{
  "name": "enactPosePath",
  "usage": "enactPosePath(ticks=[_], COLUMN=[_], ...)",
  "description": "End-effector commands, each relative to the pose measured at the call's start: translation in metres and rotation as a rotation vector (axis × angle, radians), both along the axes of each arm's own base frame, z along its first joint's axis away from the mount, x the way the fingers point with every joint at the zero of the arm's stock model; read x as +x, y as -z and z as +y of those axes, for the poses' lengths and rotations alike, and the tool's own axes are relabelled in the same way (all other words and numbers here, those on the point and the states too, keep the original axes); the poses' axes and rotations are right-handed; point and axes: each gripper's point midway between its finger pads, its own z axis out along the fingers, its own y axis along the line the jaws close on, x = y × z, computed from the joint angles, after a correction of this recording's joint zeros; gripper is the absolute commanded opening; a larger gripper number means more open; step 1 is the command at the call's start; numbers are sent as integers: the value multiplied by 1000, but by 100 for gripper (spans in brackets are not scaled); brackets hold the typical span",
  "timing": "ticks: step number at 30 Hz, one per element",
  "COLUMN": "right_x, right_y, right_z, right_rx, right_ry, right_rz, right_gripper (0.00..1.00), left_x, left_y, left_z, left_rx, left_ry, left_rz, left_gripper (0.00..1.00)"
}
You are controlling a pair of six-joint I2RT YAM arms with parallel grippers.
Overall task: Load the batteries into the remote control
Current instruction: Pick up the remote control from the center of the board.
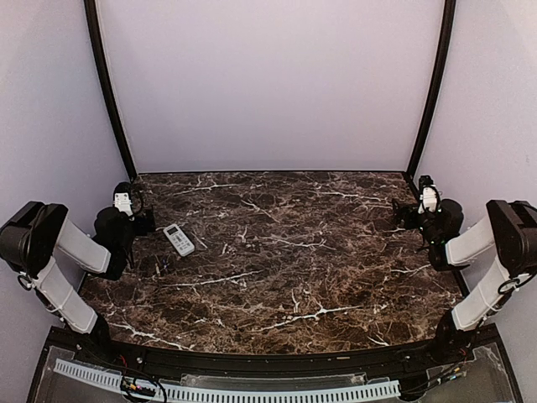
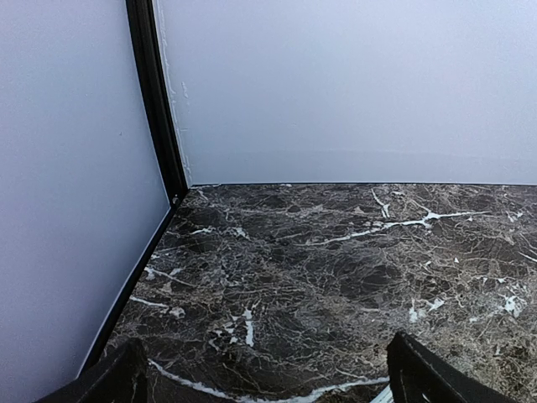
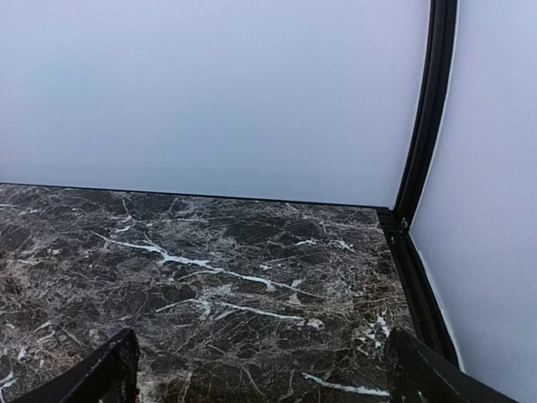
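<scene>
Dark marble tabletop [image 1: 277,269] carries the white remote control [image 1: 179,240] buttons-up at middle left of the frame, near the left hand [image 2: 264,378], spread apart and empty like the right hand [image 3: 256,374]; two small batteries show near the remote, and the dark cells could be missed against the veined stone.

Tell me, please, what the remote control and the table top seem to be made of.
The remote control: probably white plastic, going by its pale flat shell with small grey marks; too small here to judge the gloss. The table top: dark brown marble or a marble-look laminate, going by the white veins; smooth with a dull sheen, and the pictures cannot settle which.
</scene>
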Motion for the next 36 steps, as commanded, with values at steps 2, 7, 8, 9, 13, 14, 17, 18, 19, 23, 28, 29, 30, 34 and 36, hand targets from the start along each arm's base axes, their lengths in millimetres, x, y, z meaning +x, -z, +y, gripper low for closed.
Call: enactPosePath(ticks=[2, 7, 8, 9, 13, 14, 17, 18, 19, 23, 28, 29, 30, 34, 36], right_x=[3, 9, 9, 8, 3, 1, -2, -2, 0, 1, -7, -9, -11, -20, -22], right_y=[-18, -61, -68, -70, -94, -98, -105, -106, -107, -93, -72, -71, -70, -61, -52], right_z=[-7, -8, -6, -1, 14, 19, 34, 38, 39, 56, 86, 94, 100, 126, 137], right_rx=[13, 48, 72, 91, 216, 256, 345, 365, 389, 377, 268, 262, 256, 220, 204], right_ry=[32, 43, 28, 3, -72, -96, -151, -148, -130, -43, -3, -14, -18, -43, -58], right_rz=[-36, 19, 35, 63, 112, 124, 159, 177, 203, 335, 492, 510, 519, 541, 567], right_gripper=[99, 99, 99, 99, 99, 99, 99, 99, 99, 99, 99, 98, 99, 99, 99], left_x=[3, 5, 5, 6, 21, 27, 23, 25, 17, -5, -21, -19, -26, -27, -25], left_y=[-9, -10, -10, -8, -25, -64, -101, -117, -97, -58, -18, -6, 5, 48, 68], left_z=[4, 5, 5, 8, 19, 25, 15, 13, 15, -9, -65, -72, -73, -84, -84], left_rx=[-13, -21, -22, -19, -18, -66, -135, -221, -257, -483, -485, -528, -529, -536, -493], left_ry=[-11, -3, -2, -17, -128, -171, -126, -143, -182, -293, -327, -353, -380, -449, -489], left_rz=[-20, -27, -25, -8, 136, 66, 54, 35, 145, 372, 571, 611, 664, 802, 842], left_gripper=[99, 99, 99, 99, 99, 99, 99, 98, 96, 94, 99, 99, 99, 99, 99])
